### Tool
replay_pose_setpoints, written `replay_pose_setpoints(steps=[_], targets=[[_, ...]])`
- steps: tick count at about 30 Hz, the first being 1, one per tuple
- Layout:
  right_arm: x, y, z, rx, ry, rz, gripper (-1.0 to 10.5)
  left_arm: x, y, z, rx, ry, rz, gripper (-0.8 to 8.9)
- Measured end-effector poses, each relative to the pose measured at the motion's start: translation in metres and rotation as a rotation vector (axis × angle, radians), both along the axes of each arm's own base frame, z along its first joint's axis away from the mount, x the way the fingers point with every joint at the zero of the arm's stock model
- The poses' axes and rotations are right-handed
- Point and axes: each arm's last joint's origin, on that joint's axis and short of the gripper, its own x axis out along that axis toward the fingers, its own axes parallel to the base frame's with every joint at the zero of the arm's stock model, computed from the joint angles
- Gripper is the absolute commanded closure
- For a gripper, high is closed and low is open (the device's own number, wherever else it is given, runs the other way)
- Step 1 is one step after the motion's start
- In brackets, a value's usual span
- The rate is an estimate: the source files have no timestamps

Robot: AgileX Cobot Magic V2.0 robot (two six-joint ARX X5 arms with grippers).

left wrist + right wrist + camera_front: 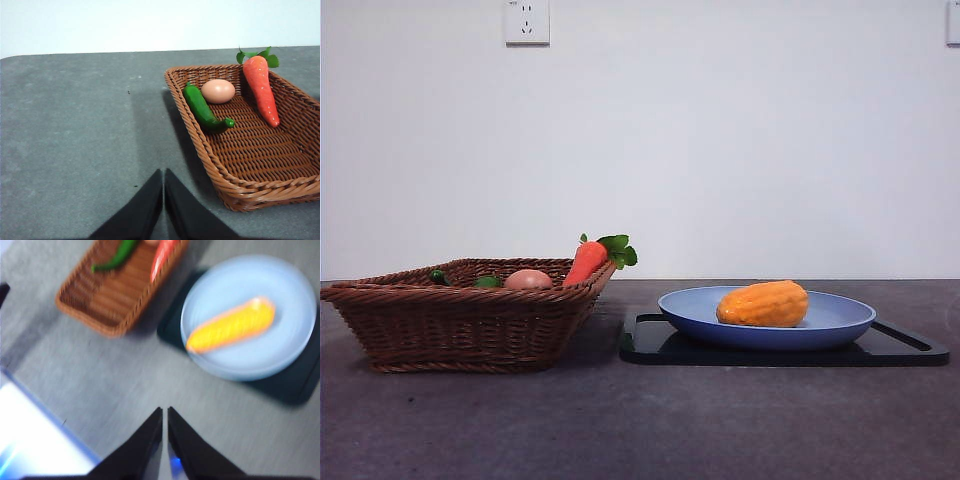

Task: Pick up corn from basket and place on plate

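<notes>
Grey, matte tabletop (620, 420) is stretching under everything, with a plain white wall (720, 140) and a wall socket (527, 22) behind. Both arms are hanging above the table with nothing in them: the left gripper (163, 175) is showing its jaws pressed together over bare table just beside the basket (260, 190), and the right gripper (165, 412) is likewise closed, well apart from the plate (295, 340). Seen from the front, the corn (763, 304) is lying on its side on the blue plate, at about three o'clock from the basket. A black tray (910, 350) is sitting under the plate. Inside the basket a carrot (261, 87) is leaning on the rim, with an egg (218, 91) and a green pepper (202, 108) beside it.
</notes>
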Motion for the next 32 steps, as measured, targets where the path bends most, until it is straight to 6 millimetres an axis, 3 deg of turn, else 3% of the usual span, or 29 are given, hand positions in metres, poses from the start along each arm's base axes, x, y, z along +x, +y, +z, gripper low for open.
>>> replay_pose_setpoints(steps=[5,9,16,23,28,32], targets=[[-0.003,-0.011,0.013,0.004,-0.354,-0.022,9.4,0.000,0.000,0.000,0.000,0.000,0.000,8.06],[-0.010,-0.020,0.001,0.043,-0.597,-0.038,9.4,0.000,0.000,0.000,0.000,0.000,0.000,8.06],[-0.020,-0.037,-0.071,0.003,-0.810,-0.171,9.4,0.000,0.000,0.000,0.000,0.000,0.000,8.06],[-0.030,-0.042,-0.137,-0.079,-0.819,-0.343,9.4,0.000,0.000,0.000,0.000,0.000,0.000,8.06],[-0.036,-0.044,-0.166,-0.122,-0.806,-0.427,9.4,0.000,0.000,0.000,0.000,0.000,0.000,8.06],[-0.039,-0.044,-0.176,-0.121,-0.823,-0.431,9.4,0.000,0.000,0.000,0.000,0.000,0.000,8.06]])
